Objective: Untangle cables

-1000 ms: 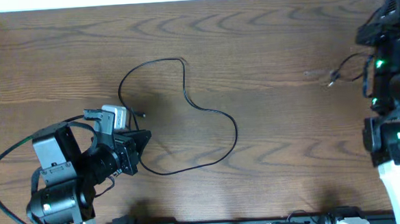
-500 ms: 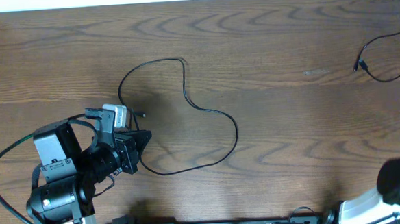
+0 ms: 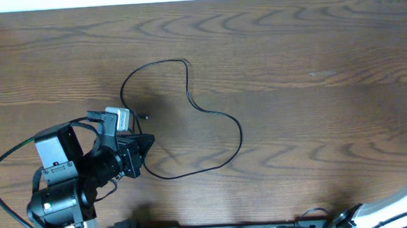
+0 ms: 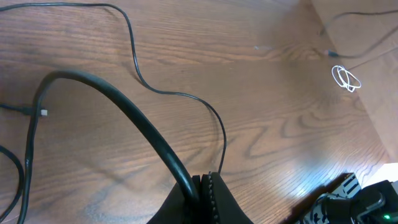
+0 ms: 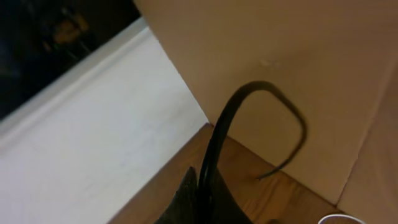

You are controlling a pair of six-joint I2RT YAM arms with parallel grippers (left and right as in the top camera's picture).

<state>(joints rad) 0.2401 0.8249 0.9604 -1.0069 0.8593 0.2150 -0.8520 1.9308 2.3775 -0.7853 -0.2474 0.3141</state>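
Thin black looped cable (image 3: 240, 136) lies mid wooden tabletop (image 3: 311, 38), stretching rightward and toward far edge from left pincer (image 3: 146, 141). Tips together, seemingly pinching cable's near end. Left arm far nearer. Right pincer (image 5: 200, 190) clamped together on second black cord (image 5: 216, 134), away at right.

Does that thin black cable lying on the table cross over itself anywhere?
Yes, the overhead view shows the cable lying in one loose curve whose strands cross near its plug end, beside the left gripper.
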